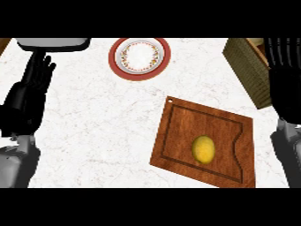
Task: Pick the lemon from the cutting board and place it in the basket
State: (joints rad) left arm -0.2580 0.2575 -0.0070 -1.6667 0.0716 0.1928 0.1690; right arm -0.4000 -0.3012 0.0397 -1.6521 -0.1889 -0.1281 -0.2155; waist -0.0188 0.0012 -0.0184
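Left hand (30,90): at left edge over white marble counter (94,128), fingers straight, pointing up, holding nothing. Grey object (54,43): top left, partly cut off. Red-rimmed plate (140,58): top centre. Wooden cutting board (178,132): right of centre, w/ lemon (203,149) lying on it, untouched. Woven basket (249,70): upper right, apart from board. Right hand (289,77): over basket's right part, fingers straight, nothing held.

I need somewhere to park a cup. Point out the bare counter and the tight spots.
The widest bare patch of counter lies between the left robot hand and the cutting board, below the plate. It is crowded at the right: the board with the lemon, the basket and the right robot hand sit close together.
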